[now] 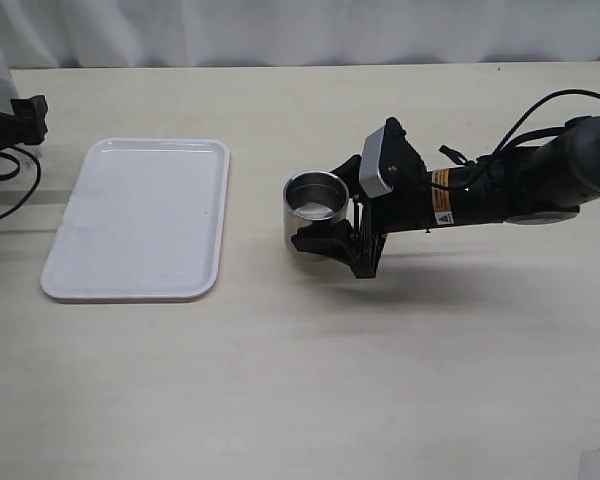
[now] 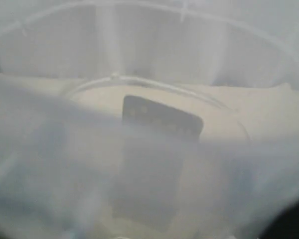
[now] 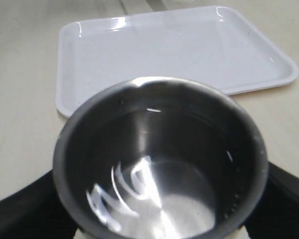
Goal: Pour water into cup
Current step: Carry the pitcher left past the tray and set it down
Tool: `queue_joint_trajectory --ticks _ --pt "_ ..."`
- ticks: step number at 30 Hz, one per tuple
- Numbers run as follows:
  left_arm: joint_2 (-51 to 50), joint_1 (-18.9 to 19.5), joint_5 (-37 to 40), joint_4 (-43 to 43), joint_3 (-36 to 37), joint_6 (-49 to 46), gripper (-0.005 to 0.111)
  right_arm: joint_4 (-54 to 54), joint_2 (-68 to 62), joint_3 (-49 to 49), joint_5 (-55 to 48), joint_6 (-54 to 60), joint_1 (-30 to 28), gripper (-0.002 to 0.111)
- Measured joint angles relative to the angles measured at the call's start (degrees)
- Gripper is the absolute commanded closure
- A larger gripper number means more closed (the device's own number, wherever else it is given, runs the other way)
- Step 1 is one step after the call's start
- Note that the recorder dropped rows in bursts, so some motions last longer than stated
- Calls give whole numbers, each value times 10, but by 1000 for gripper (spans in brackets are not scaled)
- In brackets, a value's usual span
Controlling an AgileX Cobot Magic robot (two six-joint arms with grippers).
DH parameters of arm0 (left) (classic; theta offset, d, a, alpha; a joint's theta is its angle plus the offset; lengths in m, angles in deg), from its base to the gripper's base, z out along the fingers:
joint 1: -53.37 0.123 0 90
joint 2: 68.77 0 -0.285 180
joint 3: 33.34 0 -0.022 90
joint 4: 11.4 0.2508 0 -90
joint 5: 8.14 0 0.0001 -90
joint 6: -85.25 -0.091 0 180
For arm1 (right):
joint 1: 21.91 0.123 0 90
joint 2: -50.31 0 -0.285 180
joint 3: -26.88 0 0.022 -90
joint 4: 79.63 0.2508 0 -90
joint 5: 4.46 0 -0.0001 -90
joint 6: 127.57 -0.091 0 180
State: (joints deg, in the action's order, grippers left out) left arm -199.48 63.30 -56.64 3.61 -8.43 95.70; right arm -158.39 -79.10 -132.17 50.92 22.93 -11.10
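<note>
Clamped on cup (image 1: 305, 225): right gripper (image 1: 320, 205), jaws either side. Standing upright on table (image 1: 300, 380), just right of tray (image 1: 140, 215). Risk: slopping water (image 3: 184, 214) over rim if jerked or tilted. Brushed steel, bright rim, dark inside, thin shine at bottom. Far left: left gripper (image 1: 28, 118) by hazy container (image 2: 149, 59); jaws wide apart.

Brushed steel cup (image 1: 292, 212) with shiny rim, glossy white plastic tray (image 1: 140, 215), matt pale tabletop (image 1: 380, 380), cloudy translucent plastic container (image 2: 149, 59)
</note>
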Motion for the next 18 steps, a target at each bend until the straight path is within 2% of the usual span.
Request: queue_joint_trajectory --ticks 18 --pt "132 0 0 -2 104 -19 15 0 0 0 0 0 0 104"
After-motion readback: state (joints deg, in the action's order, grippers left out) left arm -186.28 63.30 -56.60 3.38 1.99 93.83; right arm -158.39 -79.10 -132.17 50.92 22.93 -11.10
